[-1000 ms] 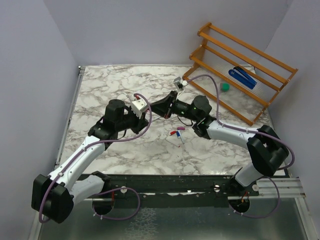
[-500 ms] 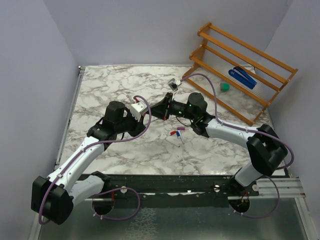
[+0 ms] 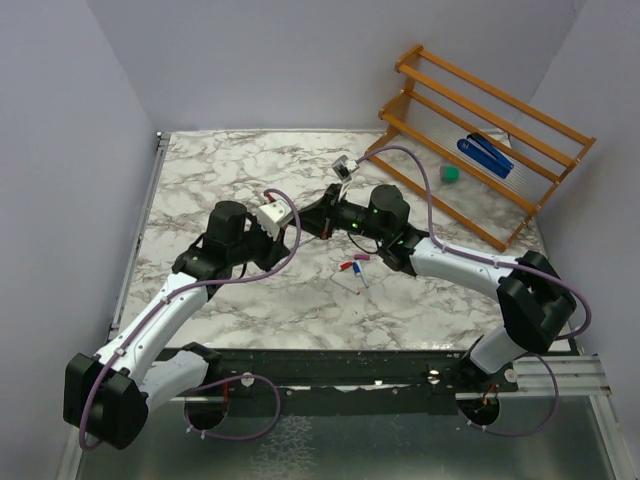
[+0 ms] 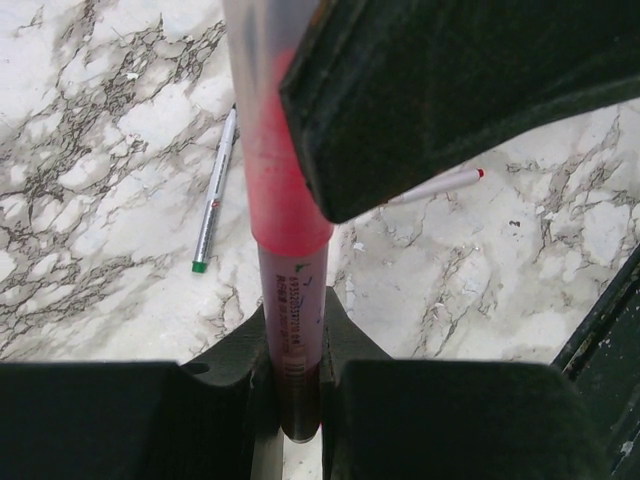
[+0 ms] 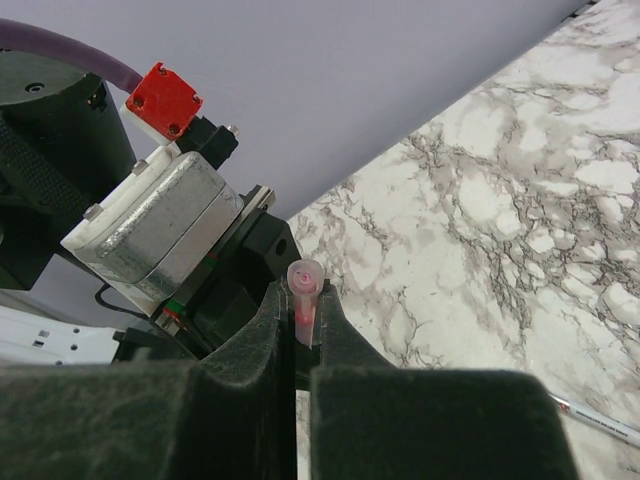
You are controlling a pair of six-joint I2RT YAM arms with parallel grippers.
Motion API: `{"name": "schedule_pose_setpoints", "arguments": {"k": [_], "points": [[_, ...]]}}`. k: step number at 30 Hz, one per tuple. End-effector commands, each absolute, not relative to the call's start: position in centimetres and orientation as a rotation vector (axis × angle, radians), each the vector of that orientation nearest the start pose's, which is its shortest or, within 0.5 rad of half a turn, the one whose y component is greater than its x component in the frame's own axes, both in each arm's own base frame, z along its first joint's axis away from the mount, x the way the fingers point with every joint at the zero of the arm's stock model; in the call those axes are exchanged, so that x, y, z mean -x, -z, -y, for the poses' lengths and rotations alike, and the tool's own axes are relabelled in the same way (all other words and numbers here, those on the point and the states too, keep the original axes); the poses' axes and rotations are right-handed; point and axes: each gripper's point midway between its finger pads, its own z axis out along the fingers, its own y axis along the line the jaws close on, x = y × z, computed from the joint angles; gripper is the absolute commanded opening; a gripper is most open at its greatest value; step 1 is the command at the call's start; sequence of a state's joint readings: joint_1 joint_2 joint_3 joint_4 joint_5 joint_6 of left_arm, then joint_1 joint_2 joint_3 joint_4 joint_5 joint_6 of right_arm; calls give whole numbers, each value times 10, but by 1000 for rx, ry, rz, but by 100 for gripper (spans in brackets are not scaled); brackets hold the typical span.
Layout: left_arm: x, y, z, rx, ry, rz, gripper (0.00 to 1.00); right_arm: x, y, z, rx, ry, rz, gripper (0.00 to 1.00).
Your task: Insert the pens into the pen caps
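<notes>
Red on red: steadies the pen (image 4: 292, 300) in closed left fingers (image 4: 130, 420). Clamps the cap (image 5: 305, 285) in right fingers (image 5: 400, 420), aligned for seating.

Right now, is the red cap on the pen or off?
On: in the left wrist view the cap sleeves over the pen held by the left hand. Whether fully seated, cannot tell.

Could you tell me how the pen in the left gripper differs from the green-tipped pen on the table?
The gripped pen is clamped in the left gripper, its end inside a pink cap; the green-tipped pen lies loose and uncapped. Both are slim stick pens.
</notes>
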State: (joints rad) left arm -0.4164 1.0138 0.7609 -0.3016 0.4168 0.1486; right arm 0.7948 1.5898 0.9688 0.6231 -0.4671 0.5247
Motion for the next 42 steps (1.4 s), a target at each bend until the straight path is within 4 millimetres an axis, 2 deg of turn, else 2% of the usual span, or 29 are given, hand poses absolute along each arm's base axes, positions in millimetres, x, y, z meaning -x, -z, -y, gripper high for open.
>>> {"name": "schedule_pose_setpoints", "arguments": {"k": [1,20,26,29,33,34,38,42], "points": [[-301,-434,188,-622,453,-1058,0,-115,-66,-378,961,-1480,-2478,0],[-300,-439,183,-607,450,-1044,0,-99,-41,-382,1021,-1447,-2577,0],[-300,-434,182,-603,452,-1056,0,-106,-41,-380,1030,-1367,-2581,0],[-302,-427,179,-596,445,-1084,0,-130,-40,-378,1000,-1189,-2576,0],[-307,-408,179,-602,450,-1161,0,-168,-61,-384,956,-1082,-2474,1],[-309,-400,181,-612,462,-1186,0,-177,-69,-386,950,-1065,-2439,5],[-318,-357,191,-656,514,-1330,0,-214,-109,-399,914,-997,-2275,33],[-322,-314,196,-681,548,-1462,0,-253,-150,-402,816,-947,-2152,46]]}}
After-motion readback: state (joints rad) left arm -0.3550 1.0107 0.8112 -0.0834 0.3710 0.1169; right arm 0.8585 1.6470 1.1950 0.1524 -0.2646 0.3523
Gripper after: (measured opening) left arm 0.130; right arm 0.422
